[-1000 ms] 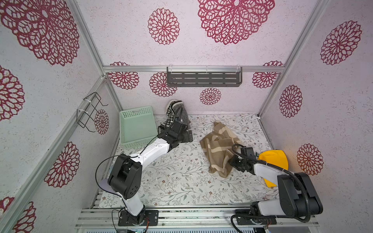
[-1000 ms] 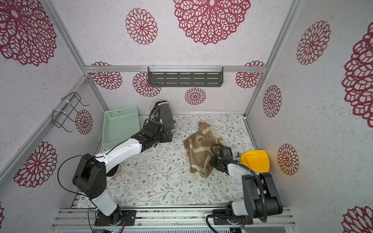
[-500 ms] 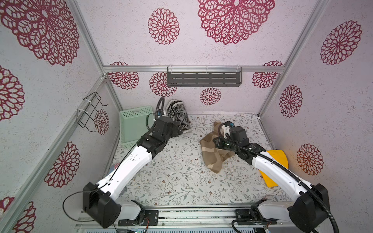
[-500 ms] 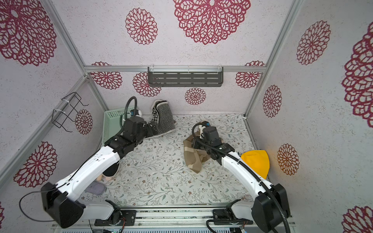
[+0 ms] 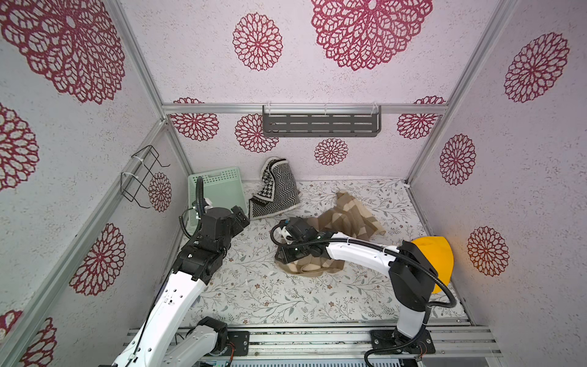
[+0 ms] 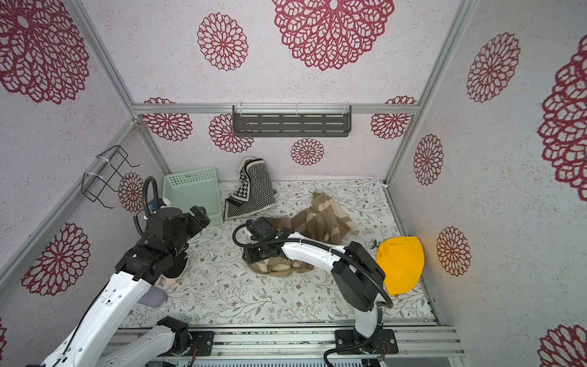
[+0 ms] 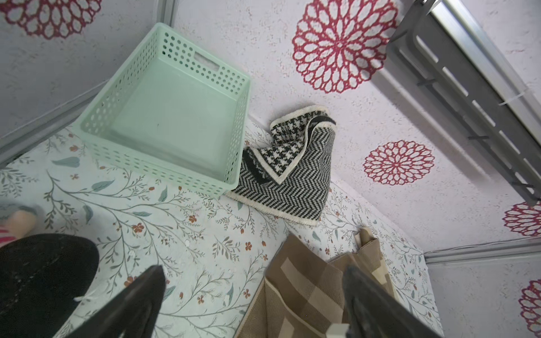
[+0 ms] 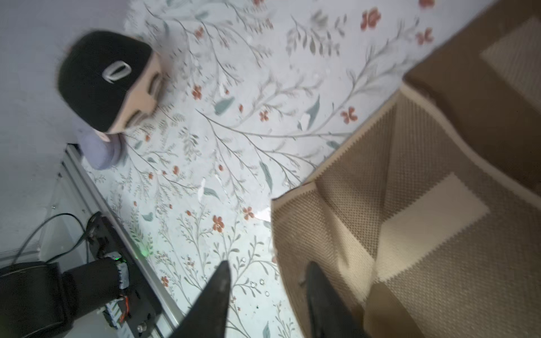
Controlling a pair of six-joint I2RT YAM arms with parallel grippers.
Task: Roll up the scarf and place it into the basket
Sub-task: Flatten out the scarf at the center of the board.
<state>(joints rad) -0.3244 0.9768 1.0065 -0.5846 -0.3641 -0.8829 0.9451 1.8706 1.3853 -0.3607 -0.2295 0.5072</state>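
Observation:
The scarf [image 5: 346,216] is tan with pale checks and lies crumpled mid-table in both top views [image 6: 320,219]. One end of it is folded over toward the front [image 5: 311,270]. My right gripper [image 5: 282,259] hangs over that folded end. In the right wrist view the right gripper [image 8: 268,281] is open. One finger is above the scarf [image 8: 409,219] and the other above bare table, with nothing gripped. My left gripper [image 5: 239,216] is raised beside the mint-green basket [image 5: 219,190]. In the left wrist view the left gripper [image 7: 251,278] is wide open. The basket [image 7: 131,164] has nothing in it.
A black-and-white herringbone cloth [image 5: 279,190] leans on the back wall next to the basket. A yellow hat [image 5: 435,257] lies at the right edge. A doll head in a black cap [image 8: 99,79] sits at the front left. A grey shelf [image 5: 320,124] and a wire rack [image 5: 139,178] hang on the walls.
My right gripper lifted an end of the scarf, carried it left, folded it over and opened. The left arm drew back from the herringbone cloth and rose.

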